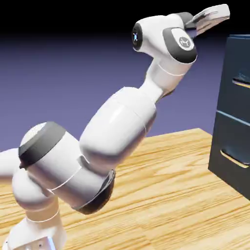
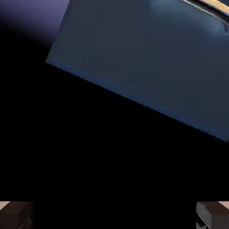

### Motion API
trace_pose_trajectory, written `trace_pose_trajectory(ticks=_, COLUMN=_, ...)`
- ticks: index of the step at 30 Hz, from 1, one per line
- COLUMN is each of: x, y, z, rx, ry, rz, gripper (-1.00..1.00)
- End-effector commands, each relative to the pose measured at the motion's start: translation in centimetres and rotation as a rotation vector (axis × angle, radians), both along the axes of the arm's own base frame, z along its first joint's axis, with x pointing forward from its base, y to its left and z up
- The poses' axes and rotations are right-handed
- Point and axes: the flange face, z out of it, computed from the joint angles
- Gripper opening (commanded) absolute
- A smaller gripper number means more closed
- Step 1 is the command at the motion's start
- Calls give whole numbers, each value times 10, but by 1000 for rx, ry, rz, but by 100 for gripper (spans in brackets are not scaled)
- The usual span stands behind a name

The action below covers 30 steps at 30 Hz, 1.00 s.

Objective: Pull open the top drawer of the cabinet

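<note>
Exterior view first: cabinet [image 1: 233,117] stands at the right edge of the table [image 1: 171,195], with the top drawer [image 1: 239,73] shut flush and its tan handle [image 1: 241,83] running level across the front. Gripper [image 1: 215,13] sits high, above and just left of the cabinet's top corner, fingers aimed rightward. So the handle lies below and to the right of the fingertips; the hand would need to drop and reach in. The lower drawer [image 1: 233,146] has a matching handle [image 1: 234,160], well under the target. Nothing stands between hand and drawer front.

Hand view: a tilted navy panel of the cabinet [image 2: 147,58] fills the upper right, with a strip of tan handle [image 2: 214,5] just showing at the top right corner. Both fingertips [image 2: 15,212] sit at the far bottom corners, spread wide, with nothing between them. The rest is black, except for the purple backdrop in the upper left corner.
</note>
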Motion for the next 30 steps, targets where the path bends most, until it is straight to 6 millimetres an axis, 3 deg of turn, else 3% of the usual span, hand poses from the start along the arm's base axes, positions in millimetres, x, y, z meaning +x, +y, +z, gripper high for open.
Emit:
trace_pose_trajectory(ticks=1, x=10, y=0, z=-8, rx=-50, ry=-3, rz=-13, gripper=0)
trace_pose_trajectory(ticks=9, x=95, y=19, z=-83, rx=-474, ry=2, rz=-105, gripper=0)
trace_pose_trajectory(ticks=18, x=178, y=79, z=-193, rx=-1010, ry=33, rz=-158, gripper=0)
trace_pose_trajectory(ticks=27, x=228, y=79, z=-193, rx=-1009, ry=34, rz=-159, gripper=0)
trace_pose_trajectory(ticks=28, x=228, y=79, z=-193, rx=-1009, ry=34, rz=-159, gripper=-100)
trace_pose_trajectory(ticks=30, x=222, y=79, z=-193, rx=-1009, ry=34, rz=-159, gripper=-100)
